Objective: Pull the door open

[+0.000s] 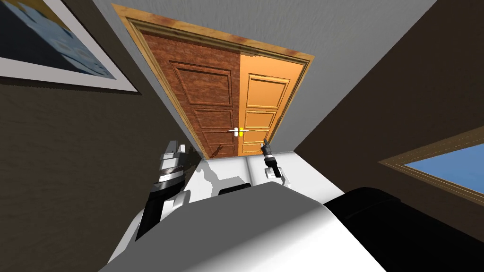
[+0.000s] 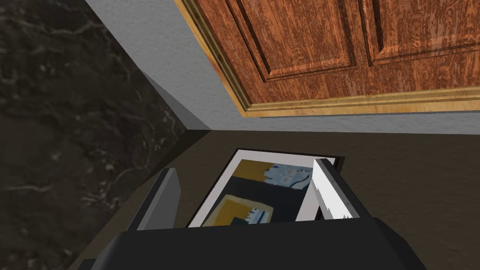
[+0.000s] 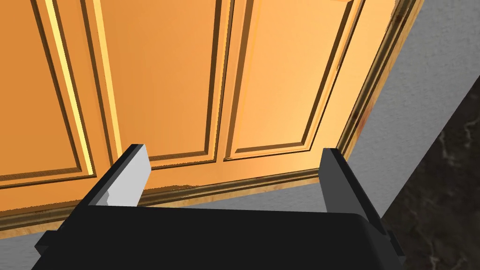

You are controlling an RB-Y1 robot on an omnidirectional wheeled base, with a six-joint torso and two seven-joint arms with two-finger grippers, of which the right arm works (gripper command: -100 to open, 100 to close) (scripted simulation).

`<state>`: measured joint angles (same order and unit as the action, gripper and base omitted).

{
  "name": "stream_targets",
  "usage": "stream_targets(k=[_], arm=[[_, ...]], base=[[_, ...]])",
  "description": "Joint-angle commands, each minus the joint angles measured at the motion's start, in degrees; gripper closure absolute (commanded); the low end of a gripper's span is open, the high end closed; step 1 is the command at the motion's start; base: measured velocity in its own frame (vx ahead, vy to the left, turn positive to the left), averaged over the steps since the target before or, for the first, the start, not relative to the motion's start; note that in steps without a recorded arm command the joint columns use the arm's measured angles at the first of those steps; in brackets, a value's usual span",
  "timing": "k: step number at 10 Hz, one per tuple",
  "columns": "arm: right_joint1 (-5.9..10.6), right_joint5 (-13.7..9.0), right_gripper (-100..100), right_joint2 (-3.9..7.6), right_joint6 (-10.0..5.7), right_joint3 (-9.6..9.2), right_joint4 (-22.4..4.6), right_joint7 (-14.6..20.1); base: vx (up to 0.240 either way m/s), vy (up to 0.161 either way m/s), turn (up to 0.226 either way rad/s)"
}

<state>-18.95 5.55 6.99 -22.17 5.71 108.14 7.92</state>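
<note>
Judged the double door (image 1: pixel 222 94) heavy, rigid; best taken at lever handle (image 1: pixel 235 131). Saw right hand (image 1: pixel 264 142) open, empty, still well short of handle.

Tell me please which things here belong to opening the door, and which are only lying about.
For the job: double door, door handles, right pincer, open, facing the orange leaf.
Just there: framed picture, window, left pincer, open.
</note>
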Motion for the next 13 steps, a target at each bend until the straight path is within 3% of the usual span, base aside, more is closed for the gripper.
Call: stream_targets(k=[1, 13], arm=[[0.60, 0.4, -100, 0.28, 0.40, 0.48, -1.7, 1.2], [5.01, 4.0, -100, 1.50, 2.47, 3.62, -14.9, 8.6]], base=[[0.153, 0.040, 0.053], [0.138, 0.032, 0.050]])
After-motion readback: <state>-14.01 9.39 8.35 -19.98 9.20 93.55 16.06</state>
